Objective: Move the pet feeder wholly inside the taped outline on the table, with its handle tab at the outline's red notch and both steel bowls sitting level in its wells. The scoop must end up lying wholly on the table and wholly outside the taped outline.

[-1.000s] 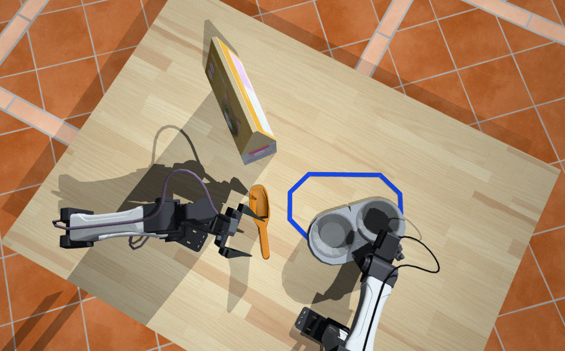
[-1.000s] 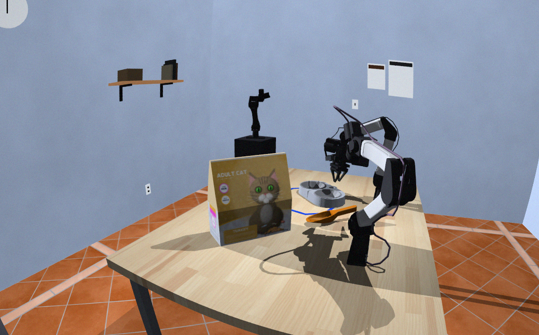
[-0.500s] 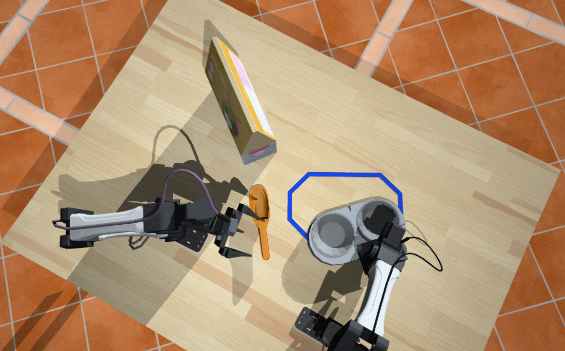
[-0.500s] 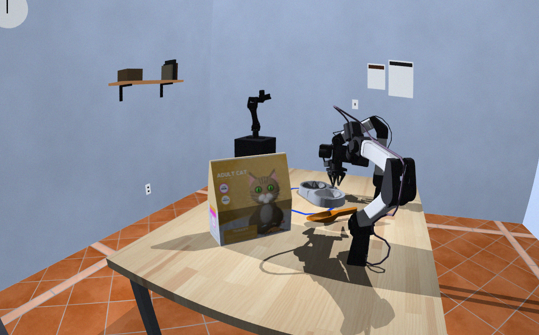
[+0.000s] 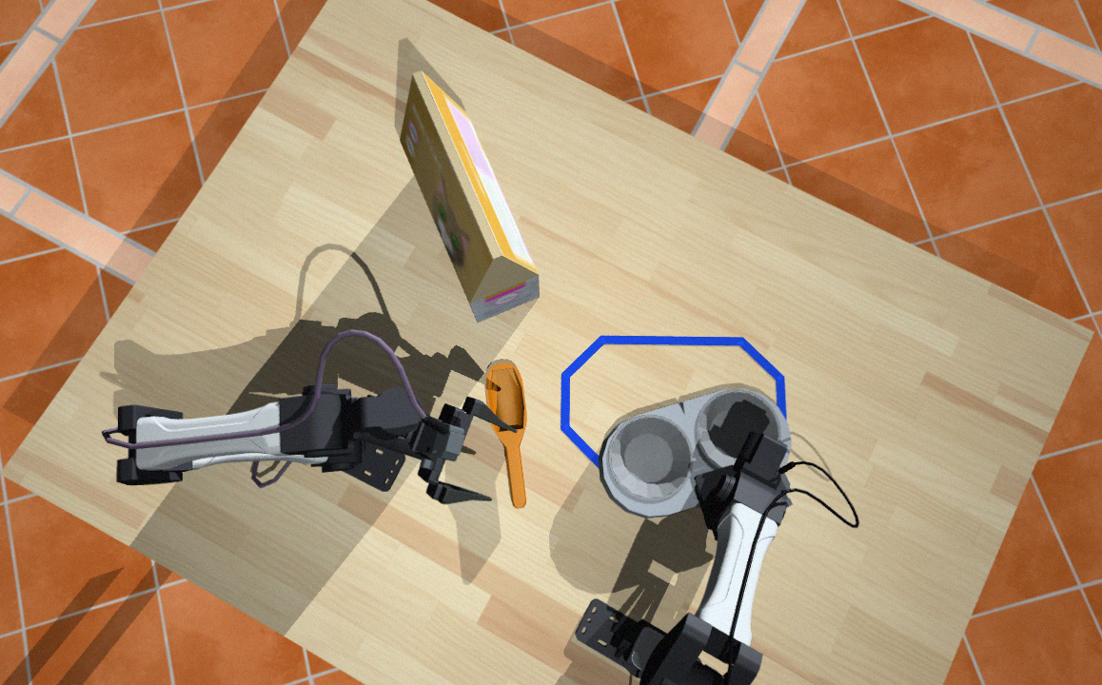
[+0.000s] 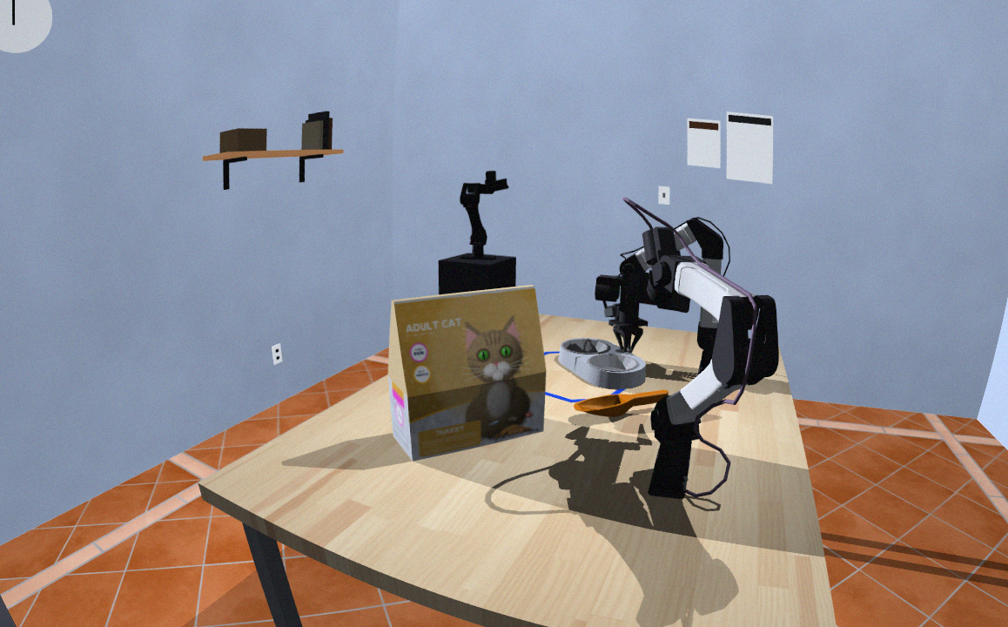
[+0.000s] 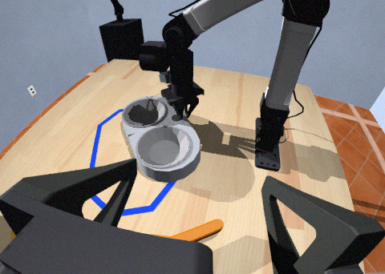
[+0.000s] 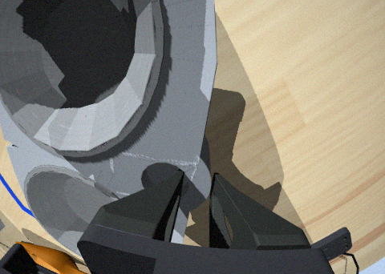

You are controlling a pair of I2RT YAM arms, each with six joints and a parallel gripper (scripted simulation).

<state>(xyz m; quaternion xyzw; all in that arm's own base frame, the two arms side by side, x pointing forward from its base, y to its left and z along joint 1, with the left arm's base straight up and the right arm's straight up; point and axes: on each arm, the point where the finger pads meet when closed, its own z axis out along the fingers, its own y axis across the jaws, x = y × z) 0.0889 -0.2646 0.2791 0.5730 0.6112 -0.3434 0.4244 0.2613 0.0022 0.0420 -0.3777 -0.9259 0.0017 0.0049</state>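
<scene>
The grey pet feeder (image 5: 682, 419) (image 7: 168, 175) (image 8: 186, 66) lies across the lower edge of the blue outline (image 5: 670, 341) (image 7: 95, 150), partly outside it. Both steel bowls (image 5: 650, 457) (image 7: 164, 150) sit in its wells. The red notch is not visible. My right gripper (image 8: 197, 178) (image 7: 183, 118) (image 6: 627, 350) is narrowly open at the feeder's tab side, one fingertip over the tab's dark hole; nothing shows held. The orange scoop (image 5: 510, 400) (image 6: 608, 403) (image 7: 204, 228) is left of the outline, its handle looking slightly raised. My left gripper (image 5: 503, 464) is wide open and empty, one fingertip overlapping the scoop in the top view.
A tall cat food box (image 5: 453, 187) (image 6: 445, 374) stands on the table (image 5: 836, 341) (image 6: 352, 529), up and left of the outline in the top view. The right arm's base (image 7: 268, 158) stands near the feeder's tab side.
</scene>
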